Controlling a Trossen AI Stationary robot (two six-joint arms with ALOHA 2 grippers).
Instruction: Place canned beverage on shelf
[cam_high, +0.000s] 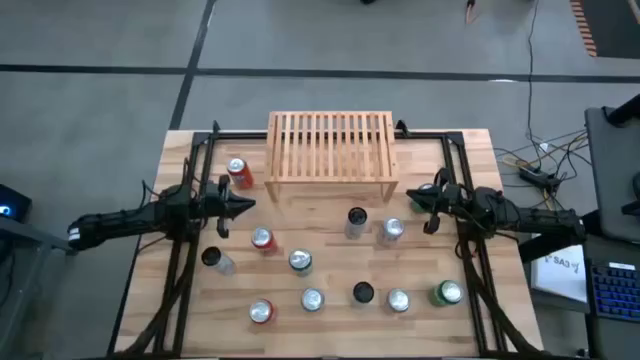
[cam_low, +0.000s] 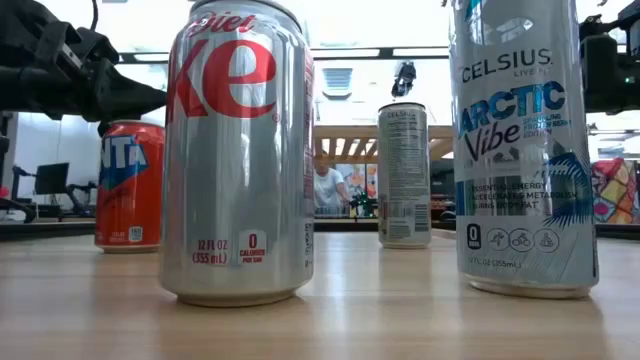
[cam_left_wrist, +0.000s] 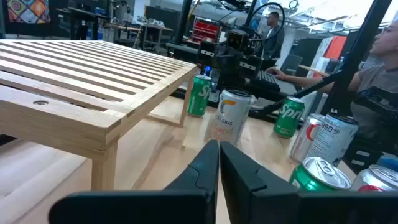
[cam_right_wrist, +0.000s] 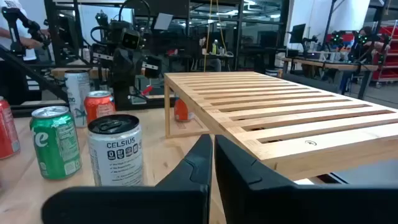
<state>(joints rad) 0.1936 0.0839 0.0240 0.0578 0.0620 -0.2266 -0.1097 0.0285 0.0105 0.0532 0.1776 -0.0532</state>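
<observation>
Over the desk's (cam_high: 180, 160) left side the left gripper (cam_high: 246, 206) hangs with fingers pressed together, holding nothing, near an orange can (cam_high: 239, 173) by the shelf's left legs. Opposite, the right gripper (cam_high: 412, 199) is likewise closed and empty, just off the shelf's right end. Between them, at the desk's far edge, stands the slatted wooden shelf (cam_high: 330, 147), its top bare. Nearer, cans are scattered, among them a Celsius can (cam_high: 356, 222) and a green one (cam_high: 447, 293).
</observation>
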